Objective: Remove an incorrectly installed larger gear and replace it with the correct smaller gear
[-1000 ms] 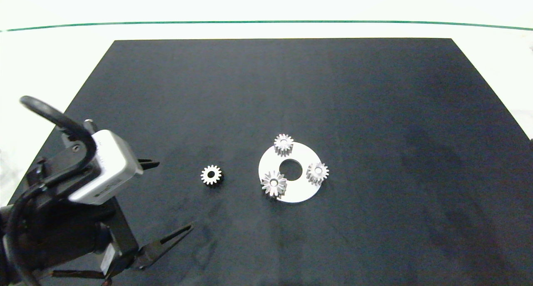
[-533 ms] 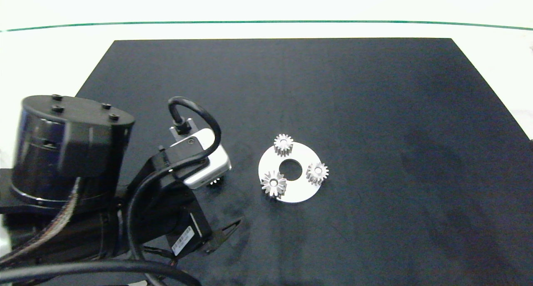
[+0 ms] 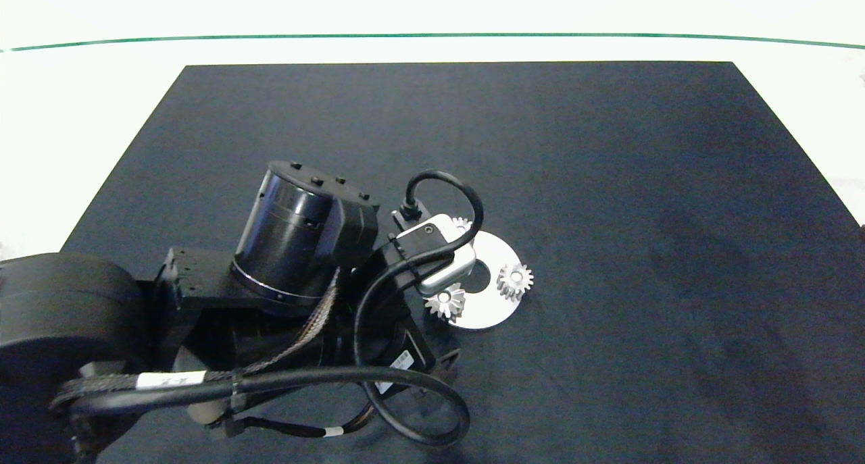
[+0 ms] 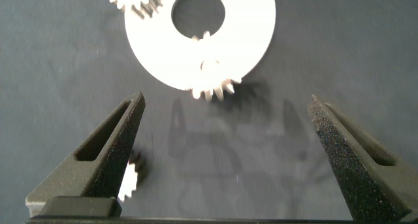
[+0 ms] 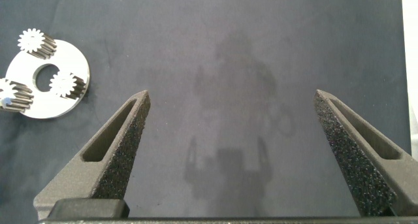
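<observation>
The larger gear point(image 3: 447, 303) sits on the near-left edge of the white ring plate point(image 3: 497, 308), almost fully in view beside my left wrist camera. In the left wrist view the larger gear point(image 4: 212, 87) lies just beyond the tips of my left gripper point(image 4: 225, 98), which is open and holds nothing. The loose smaller gear point(image 4: 128, 178) lies on the mat beside one finger and is partly hidden by it. My arm covers it in the head view. My right gripper point(image 5: 232, 93) hangs open over bare mat, out of the head view.
Two other small gears point(image 3: 515, 279) point(image 3: 462, 223) stand on the plate, which has a round centre hole. A black mat point(image 3: 608, 180) covers the table, with white table edge around it. The right wrist view shows the plate point(image 5: 46, 77) far off.
My left arm has swept right from the mat's left edge, passed over the loose smaller gear and reached the plate. It now hides that gear in the head view.
</observation>
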`<state>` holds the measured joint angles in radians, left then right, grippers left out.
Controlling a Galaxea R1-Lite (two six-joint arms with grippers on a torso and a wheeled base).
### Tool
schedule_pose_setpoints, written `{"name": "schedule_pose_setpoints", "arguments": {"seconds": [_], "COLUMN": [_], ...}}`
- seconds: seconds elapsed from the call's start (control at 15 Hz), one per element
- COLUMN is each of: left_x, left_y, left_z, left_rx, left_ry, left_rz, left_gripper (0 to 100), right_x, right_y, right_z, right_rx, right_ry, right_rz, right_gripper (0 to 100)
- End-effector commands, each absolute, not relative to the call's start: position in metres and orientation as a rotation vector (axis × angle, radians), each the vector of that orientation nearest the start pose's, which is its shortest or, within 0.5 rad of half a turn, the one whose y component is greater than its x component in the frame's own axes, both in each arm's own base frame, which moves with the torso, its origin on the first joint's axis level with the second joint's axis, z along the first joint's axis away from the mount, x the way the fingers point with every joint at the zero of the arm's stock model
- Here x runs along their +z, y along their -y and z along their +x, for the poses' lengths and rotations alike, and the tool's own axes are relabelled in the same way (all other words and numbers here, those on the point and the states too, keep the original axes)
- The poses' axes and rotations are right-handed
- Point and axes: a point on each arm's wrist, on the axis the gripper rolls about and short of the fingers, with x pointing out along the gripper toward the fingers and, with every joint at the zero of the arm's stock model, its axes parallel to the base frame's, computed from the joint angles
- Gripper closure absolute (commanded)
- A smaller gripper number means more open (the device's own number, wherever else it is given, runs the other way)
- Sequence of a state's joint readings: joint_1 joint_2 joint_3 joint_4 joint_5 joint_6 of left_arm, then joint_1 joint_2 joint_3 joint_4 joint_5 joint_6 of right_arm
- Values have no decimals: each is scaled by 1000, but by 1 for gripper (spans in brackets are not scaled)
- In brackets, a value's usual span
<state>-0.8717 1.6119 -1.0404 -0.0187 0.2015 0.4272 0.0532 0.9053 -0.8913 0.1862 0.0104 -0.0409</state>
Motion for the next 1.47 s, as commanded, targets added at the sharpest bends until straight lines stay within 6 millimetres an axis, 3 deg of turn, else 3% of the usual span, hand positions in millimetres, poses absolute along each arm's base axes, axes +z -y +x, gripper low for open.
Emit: {"name": "schedule_pose_setpoints", "arguments": {"seconds": [0.07, 1.07, 1.47], "left_x": [206, 187, 185], "left_y": [234, 260, 255], "left_z": [205, 229, 245], "left_rx": [-746, -743, -703], "left_ry": [-368, -414, -429], "left_rz": [701, 708, 699], "left_gripper": [0, 0, 2], "right_x": [289, 289, 289], "right_y": [-5, -5, -5], "right_z": [89, 88, 87], "right_rx": [68, 76, 79], "right_ry": [-195, -189, -187], "right_rz": [-45, -45, -43], "right_gripper": [0, 0, 0]}}
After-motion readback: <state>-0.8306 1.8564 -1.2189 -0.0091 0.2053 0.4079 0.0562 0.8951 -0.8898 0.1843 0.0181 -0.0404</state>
